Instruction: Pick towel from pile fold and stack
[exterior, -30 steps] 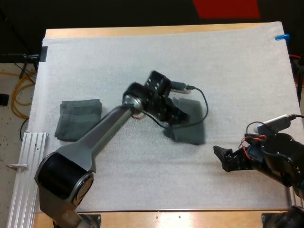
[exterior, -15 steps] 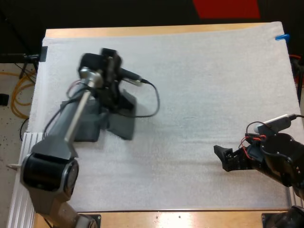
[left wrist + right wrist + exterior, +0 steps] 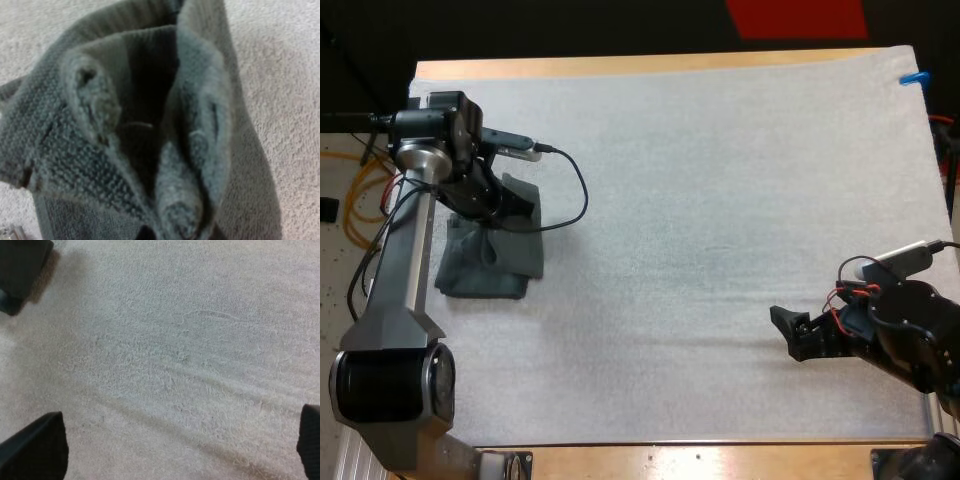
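Note:
A folded dark grey-green towel (image 3: 516, 252) hangs from my left gripper (image 3: 506, 207) at the left side of the mat. Its lower edge rests over another folded towel (image 3: 466, 277) lying flat there. In the left wrist view the held towel (image 3: 150, 125) is bunched up in thick folds right at the gripper, which is shut on it; the fingers are buried in the cloth. My right gripper (image 3: 788, 330) hovers high over bare mat at the lower right, open, with its black fingertips (image 3: 35, 450) wide apart and nothing between them.
The white mat (image 3: 720, 150) covers nearly the whole table, with bare room across its middle and far side. The table's left edge lies close beside the towels. An aluminium rail (image 3: 348, 455) runs along the near left edge.
My left arm has swung from the mat's middle to its left side, carrying the folded towel, and now holds it over the towel lying there. The right arm has stayed still.

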Action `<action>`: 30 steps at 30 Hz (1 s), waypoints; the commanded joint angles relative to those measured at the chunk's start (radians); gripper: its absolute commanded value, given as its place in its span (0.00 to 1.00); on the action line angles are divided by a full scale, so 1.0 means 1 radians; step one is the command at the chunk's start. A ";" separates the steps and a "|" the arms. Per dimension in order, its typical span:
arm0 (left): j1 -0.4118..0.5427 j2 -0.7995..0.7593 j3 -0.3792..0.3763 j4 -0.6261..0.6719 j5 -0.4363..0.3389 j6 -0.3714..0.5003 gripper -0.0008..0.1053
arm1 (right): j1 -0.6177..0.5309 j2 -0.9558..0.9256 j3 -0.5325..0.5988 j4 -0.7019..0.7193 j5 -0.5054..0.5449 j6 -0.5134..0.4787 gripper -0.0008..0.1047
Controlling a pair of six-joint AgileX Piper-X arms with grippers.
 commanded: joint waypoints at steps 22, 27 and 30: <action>0.004 0.041 0.005 0.006 -0.182 0.054 0.01 | 0.000 -0.005 -0.008 -0.093 -0.085 0.046 0.86; 0.004 0.046 0.005 0.006 -0.258 0.054 0.01 | 0.000 -0.005 -0.008 -0.191 -0.190 0.086 0.86; 0.004 0.046 0.005 0.006 -0.275 0.054 0.06 | 0.000 -0.005 -0.008 -0.217 -0.204 0.086 0.86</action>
